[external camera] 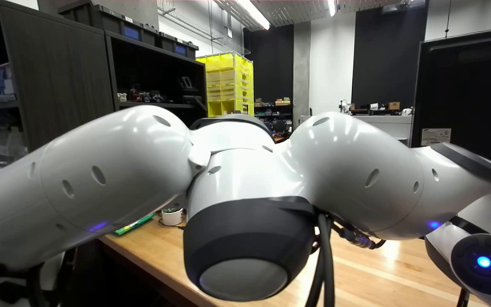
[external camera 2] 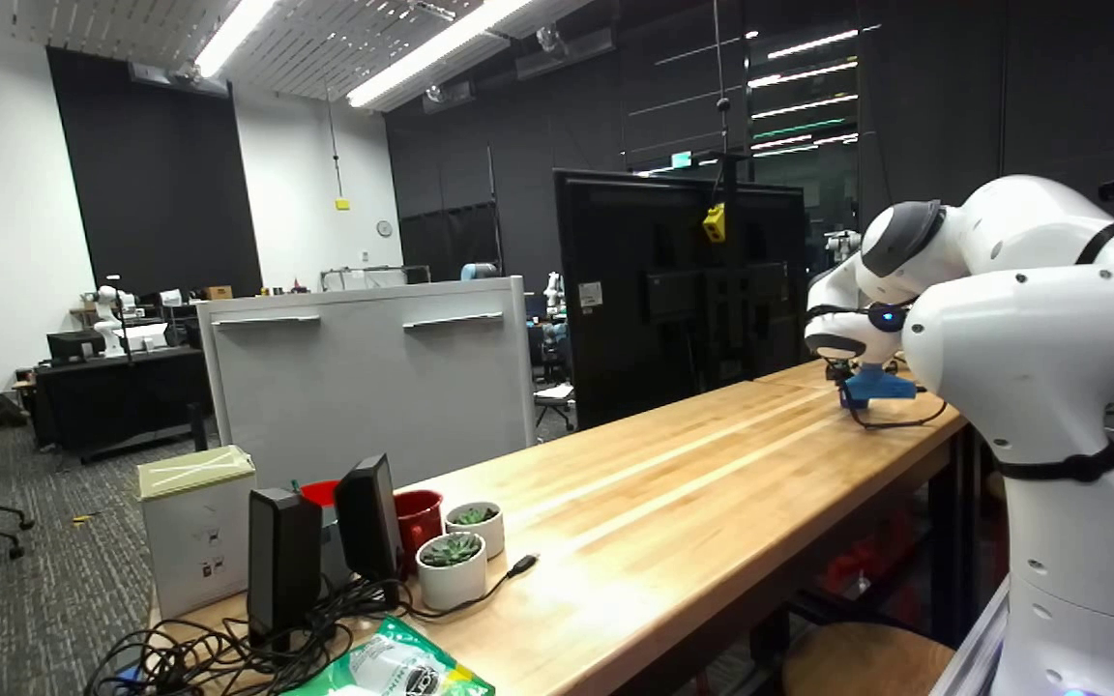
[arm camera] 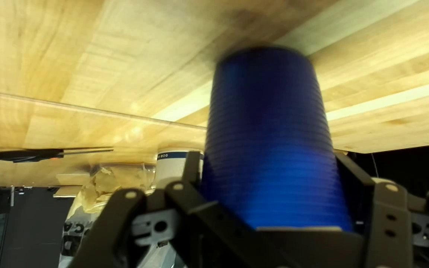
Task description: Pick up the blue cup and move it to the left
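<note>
Apparently the gripper [arm camera: 272, 166] was grasping the blue cup [arm camera: 270, 137], fingers [arm camera: 191, 167] against either side. The likeliest mishap was a tip or drop: if the base caught the table [arm camera: 69, 56] during a sideways move, or the grip eased early, the ribbed wall might slip; clearance beneath could not be judged. The cup lay between the fingers, reaching out past their tips. Beyond one finger stood a white container [arm camera: 170, 166], apt to be knocked on a careless swing.
</note>
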Motion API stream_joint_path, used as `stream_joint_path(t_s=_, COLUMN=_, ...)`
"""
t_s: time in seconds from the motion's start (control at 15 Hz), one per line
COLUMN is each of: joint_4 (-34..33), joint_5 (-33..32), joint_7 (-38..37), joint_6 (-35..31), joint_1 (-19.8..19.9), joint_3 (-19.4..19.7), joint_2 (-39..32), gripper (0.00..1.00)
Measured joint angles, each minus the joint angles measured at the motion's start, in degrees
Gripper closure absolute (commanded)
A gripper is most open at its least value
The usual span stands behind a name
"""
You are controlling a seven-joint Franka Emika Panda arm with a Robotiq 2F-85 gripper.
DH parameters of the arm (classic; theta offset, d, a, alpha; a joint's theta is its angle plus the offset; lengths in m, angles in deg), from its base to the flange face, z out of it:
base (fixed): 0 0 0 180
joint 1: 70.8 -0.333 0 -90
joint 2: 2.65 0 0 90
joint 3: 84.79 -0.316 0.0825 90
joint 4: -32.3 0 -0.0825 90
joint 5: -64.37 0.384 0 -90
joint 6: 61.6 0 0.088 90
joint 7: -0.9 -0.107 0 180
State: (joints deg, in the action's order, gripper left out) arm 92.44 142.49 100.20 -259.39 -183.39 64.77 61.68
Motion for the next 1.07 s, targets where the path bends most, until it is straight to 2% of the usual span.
stream_joint_path(t_s=0.6, joint_4=-0.4, joint_5=0.0, joint_7=0.5, joint_6=0.0, joint_1=-0.5, joint_3=-0.1, joint_2=0.0, gripper=0.00)
stream_joint_path(t_s=1.07, joint_4=-4.2, joint_5=-0.7, joint_7=0.3, joint_6=0.0, joint_1=-3.2, joint_3=-0.2, joint_2=-0.2, gripper=0.00)
